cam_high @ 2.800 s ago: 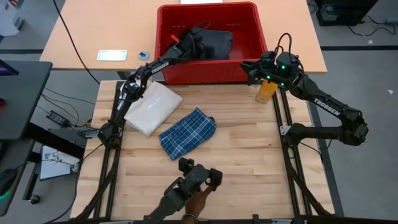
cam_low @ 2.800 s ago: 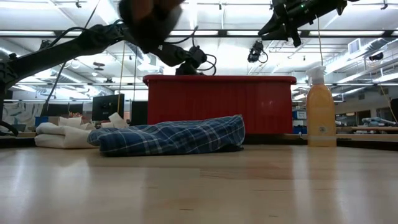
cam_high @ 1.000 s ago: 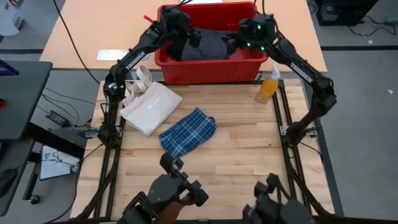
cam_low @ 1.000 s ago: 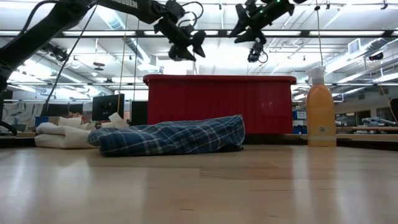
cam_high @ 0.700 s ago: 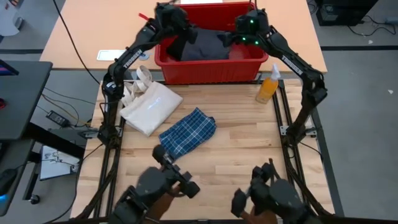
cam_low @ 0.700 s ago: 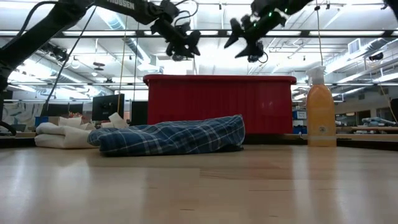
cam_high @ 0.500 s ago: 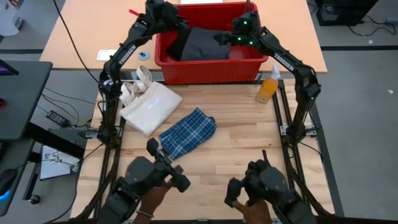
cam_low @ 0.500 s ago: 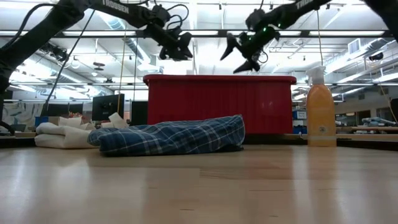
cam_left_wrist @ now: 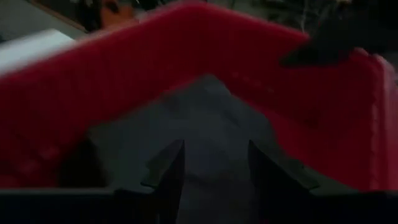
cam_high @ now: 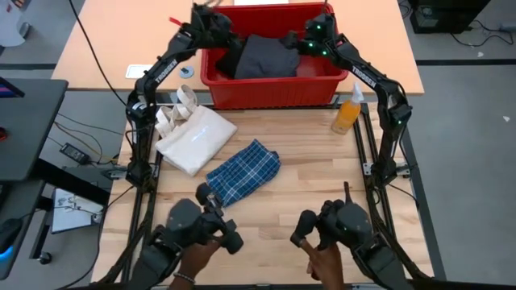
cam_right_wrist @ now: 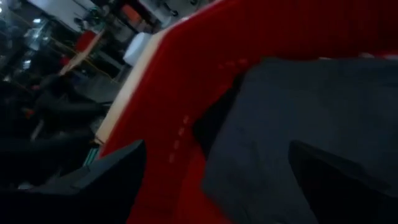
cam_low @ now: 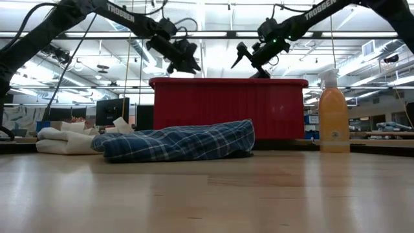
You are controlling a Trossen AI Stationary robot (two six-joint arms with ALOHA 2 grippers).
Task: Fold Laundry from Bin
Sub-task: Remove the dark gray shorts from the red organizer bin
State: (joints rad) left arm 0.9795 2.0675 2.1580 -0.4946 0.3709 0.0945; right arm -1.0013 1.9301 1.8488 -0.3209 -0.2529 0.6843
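The red bin (cam_high: 266,87) stands at the table's far edge, with a dark charcoal-grey garment (cam_high: 268,55) and a black piece (cam_high: 229,61) lying in it. My left gripper (cam_high: 228,34) hovers half open above the bin's left part, and the grey garment (cam_left_wrist: 211,118) shows beyond its fingers. My right gripper (cam_high: 300,44) hovers wide open over the bin's right part, above the same garment (cam_right_wrist: 311,106). In the low view both grippers (cam_low: 185,59) (cam_low: 249,59) stand just above the bin's rim (cam_low: 228,81). A folded blue-and-white plaid shirt (cam_high: 243,171) lies on the table.
A cream tote bag (cam_high: 193,137) lies left of the plaid shirt. An orange spray bottle (cam_high: 347,111) stands by the bin's near right corner. At the table's near edge, a person's hands (cam_high: 197,256) hold two more dark grippers (cam_high: 334,225).
My left gripper has risen, and my right gripper has sunk toward the bin's rim. My right gripper has rolled about its own axis while coming down, and its fingers have spread wider. My left gripper has shifted a little toward the bin's left side. The laundry on the table has kept still.
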